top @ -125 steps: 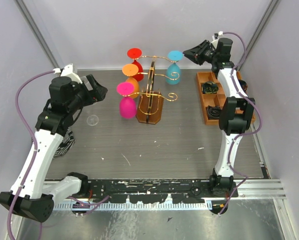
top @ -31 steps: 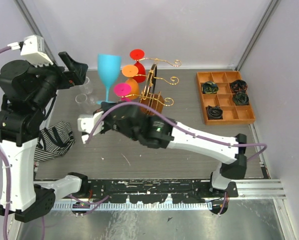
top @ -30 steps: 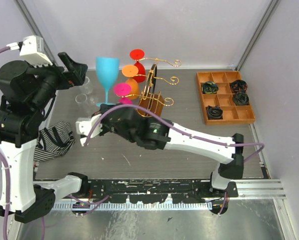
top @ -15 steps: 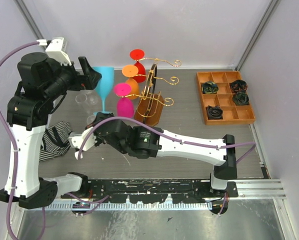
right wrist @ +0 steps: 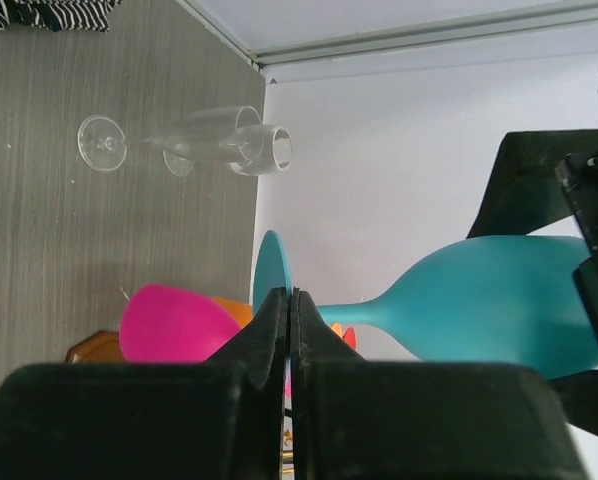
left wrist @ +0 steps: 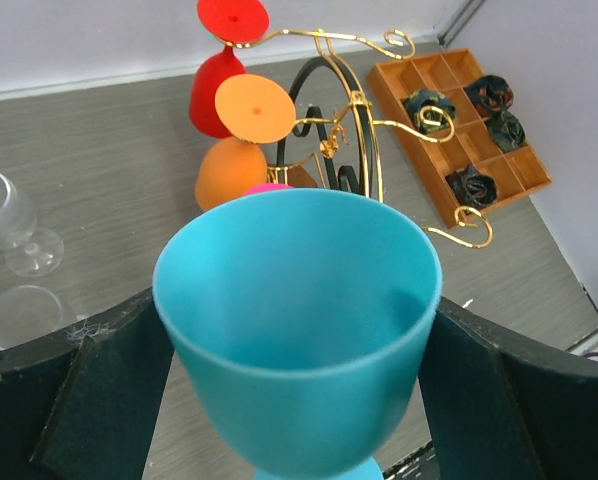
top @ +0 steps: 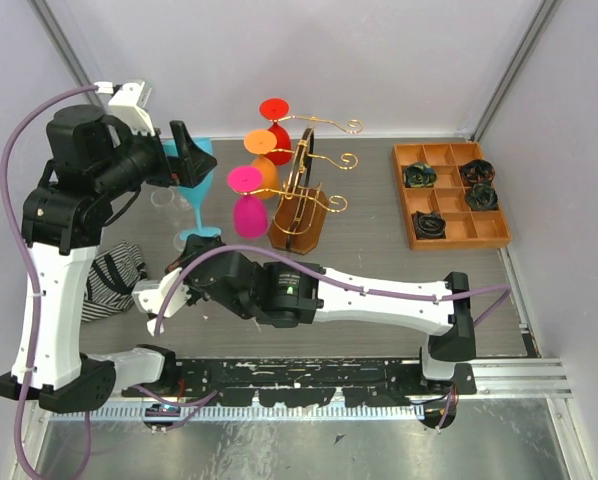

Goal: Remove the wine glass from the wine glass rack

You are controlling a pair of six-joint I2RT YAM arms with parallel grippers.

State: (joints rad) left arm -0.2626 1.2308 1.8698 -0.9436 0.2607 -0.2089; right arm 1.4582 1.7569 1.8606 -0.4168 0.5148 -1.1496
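Note:
The blue wine glass (top: 192, 185) is off the rack, tilted, its foot well above the table left of the rack. My left gripper (left wrist: 299, 400) is open around its bowl (left wrist: 299, 300), one finger on each side. The wine glass rack (top: 301, 190), gold wire on a brown base, holds a red glass (top: 272, 110), an orange glass (top: 262, 142) and a pink glass (top: 251, 212). My right gripper (right wrist: 289, 295) is shut on the foot of the blue glass (right wrist: 479, 300), raised at the left.
Clear glasses (right wrist: 214, 140) stand at the back left, one shows in the left wrist view (left wrist: 9, 215). A striped cloth (top: 109, 282) lies at the left. The orange-brown compartment tray (top: 416, 212) with dark items sits at the right. The right arm spans the table front.
The blue glass hung on the rack earlier. Now my left gripper is open around its bowl. My right gripper has brought the glass to the left.

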